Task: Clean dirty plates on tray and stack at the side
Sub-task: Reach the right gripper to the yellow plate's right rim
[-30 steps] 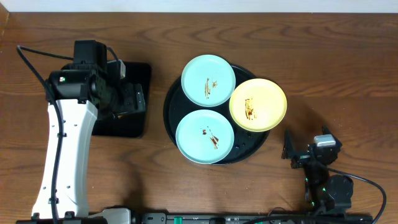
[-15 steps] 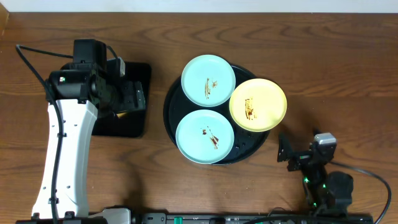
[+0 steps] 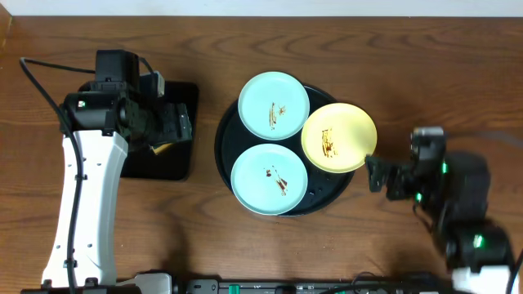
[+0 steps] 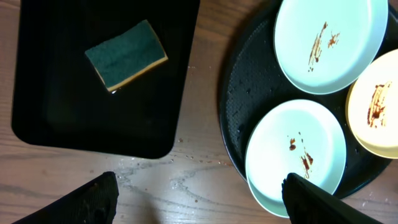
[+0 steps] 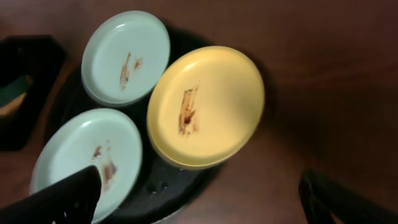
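Brown wood grain is seen across the table (image 3: pixel 458 73), and at its far left the white left arm (image 3: pixel 82 196) is stretched from the near edge towards the back. A rectangular black tray (image 4: pixel 50 106) is set just beside it, and a sponge (image 4: pixel 126 55) with a green top and a yellow underside is laid flat in that tray, touching nothing else. The left gripper (image 4: pixel 199 183) is held above the rectangular tray's right part, with its two dark fingers spread wide and nothing between them. Further right, apart from the rectangular one, the tray (image 3: pixel 222 143), round, glossy and black, is placed near the middle of the table, and all three plates are carried on it. The far mint plate (image 3: pixel 274 105) is found at the back of the tray, with its back edge over the rim, and the near mint plate (image 3: pixel 269 179) at the front left, with its near edge over the rim; each is marked with brown smears. The yellow plate (image 3: pixel 339 137), also smeared with brown, is seated at the right, and its outer edge is seen to reach out past the tray's rim. At the right, the right gripper (image 3: pixel 375 173) is pointed at the yellow plate's near right edge from just beside it; its fingers are spread wide and nothing is pinched.
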Controlling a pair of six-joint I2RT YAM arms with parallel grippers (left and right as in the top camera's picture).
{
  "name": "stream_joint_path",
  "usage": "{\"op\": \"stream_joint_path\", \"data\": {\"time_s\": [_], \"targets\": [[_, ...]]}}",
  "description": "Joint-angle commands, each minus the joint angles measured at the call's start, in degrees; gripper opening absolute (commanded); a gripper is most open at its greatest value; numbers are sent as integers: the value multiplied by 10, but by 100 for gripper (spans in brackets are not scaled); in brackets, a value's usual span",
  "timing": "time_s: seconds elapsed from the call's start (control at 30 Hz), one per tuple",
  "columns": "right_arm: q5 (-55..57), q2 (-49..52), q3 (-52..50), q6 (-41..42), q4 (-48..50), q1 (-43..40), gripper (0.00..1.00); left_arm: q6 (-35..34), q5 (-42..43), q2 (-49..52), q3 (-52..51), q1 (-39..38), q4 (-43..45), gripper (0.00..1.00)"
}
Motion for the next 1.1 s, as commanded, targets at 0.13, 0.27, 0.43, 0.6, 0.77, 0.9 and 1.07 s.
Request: {"op": "stream_joint_path", "data": {"time_s": [0.13,0.27,0.43,0.6,0.77,0.9,1.07], "targets": [[-59,229,221,4,-193,1,99,-5,-1,-3,11,2,16,85],[-59,323,289,-18,-269,1,99,-5,-3,-3,11,2,26,84],[-81,379,300,-21,-287,1,99,-5,-51,9,11,2,30,79],[-80,396,299,-51,-300,1,99,-8,-63,47,11,2,43,71],[-80,388,300,-64,-302,1,99,-36,-100,112,11,3,64,69],[-80,388,300,-89,-309,1,99,-51,-111,163,11,5,73,51],[-80,388,300,-93,-313,1,99,-196,-189,192,11,25,63,39]]}}
